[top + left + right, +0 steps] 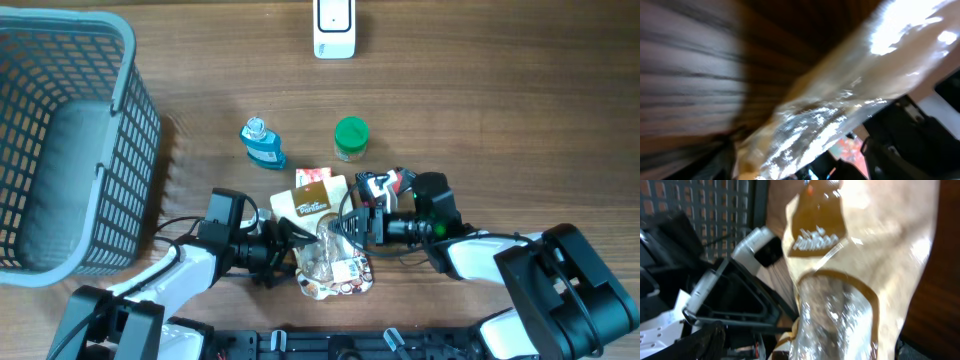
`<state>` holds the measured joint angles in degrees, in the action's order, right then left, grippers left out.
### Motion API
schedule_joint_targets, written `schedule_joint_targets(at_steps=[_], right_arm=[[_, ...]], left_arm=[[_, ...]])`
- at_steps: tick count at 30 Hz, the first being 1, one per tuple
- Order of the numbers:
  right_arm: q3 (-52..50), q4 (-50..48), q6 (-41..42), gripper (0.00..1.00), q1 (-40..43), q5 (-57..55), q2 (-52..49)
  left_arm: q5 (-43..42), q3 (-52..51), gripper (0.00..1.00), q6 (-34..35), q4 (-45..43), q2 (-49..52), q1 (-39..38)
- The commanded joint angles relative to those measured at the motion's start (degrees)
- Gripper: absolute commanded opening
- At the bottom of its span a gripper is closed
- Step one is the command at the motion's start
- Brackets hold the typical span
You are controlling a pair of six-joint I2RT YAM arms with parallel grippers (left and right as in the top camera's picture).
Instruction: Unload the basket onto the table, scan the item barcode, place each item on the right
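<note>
A cream and brown snack bag (322,240) with a clear window lies on the table's front middle. I cannot make out a barcode on it. My left gripper (288,245) is at the bag's left edge with its jaws spread; in the blurred left wrist view the bag (840,100) crosses just in front of them. My right gripper (345,225) reaches in from the right. The right wrist view shows the bag (840,280) between wide jaws, with a gap beside the left finger (705,340). A white scanner (334,28) stands at the far edge.
A grey mesh basket (120,130) fills the left side. A blue bottle (262,142) and a green-lidded jar (350,138) stand behind the bag. A black and red packet (385,183) lies under the right arm.
</note>
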<state>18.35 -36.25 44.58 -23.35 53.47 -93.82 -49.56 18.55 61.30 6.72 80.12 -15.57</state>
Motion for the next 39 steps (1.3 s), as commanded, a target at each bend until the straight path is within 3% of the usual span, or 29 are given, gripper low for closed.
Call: schedule_joint_targets(at_steps=[1, 5, 11, 16, 22, 25, 29, 33, 34, 39], right_arm=[[2.08, -0.07, -2.6, 0.95, 1.36, -1.9, -0.85], [2.54, 2.47, -2.36, 0.97, 1.25, -1.99, -1.42], [4.52, 4.13, 1.36, 0.9, 1.18, 2.36, -7.1], [10.64, 3.74, -0.07, 0.83, 0.74, 9.46, -15.91], [11.74, 5.18, -0.42, 0.79, 0.24, 13.09, -18.32], [11.76, 7.06, -1.57, 0.66, -2.03, 13.09, -18.32], [11.76, 7.04, -2.16, 0.57, -2.62, 13.14, -18.32], [11.76, 7.04, -2.64, 0.42, -2.62, 13.51, -18.32], [11.76, 7.04, -2.91, 0.35, -2.62, 13.51, -18.32], [11.76, 6.71, -3.67, 0.21, -2.6, 13.51, -18.32]], left_arm=[[11.26, -1.79, 0.64, -0.37, 0.83, 1.33, 0.02], [10.86, -1.79, 0.61, -0.39, 2.6, 1.33, 0.02], [10.21, -1.79, 0.54, -0.37, 4.48, 1.31, 0.02], [8.63, -1.79, 0.54, -0.37, 4.66, 1.31, 0.02], [7.8, -1.79, 0.54, -0.33, 4.66, 1.31, 0.02], [7.82, -1.79, 0.55, 0.7, 4.66, 1.31, 0.02], [7.3, -1.79, 0.55, 0.68, 4.68, 1.31, 0.02], [7.17, -1.79, 0.56, 0.68, 4.68, 1.31, 0.02], [6.97, -1.79, 0.56, 0.68, 4.68, 1.31, 0.02], [6.78, -1.79, 0.58, 0.68, 4.7, 1.31, 0.02]])
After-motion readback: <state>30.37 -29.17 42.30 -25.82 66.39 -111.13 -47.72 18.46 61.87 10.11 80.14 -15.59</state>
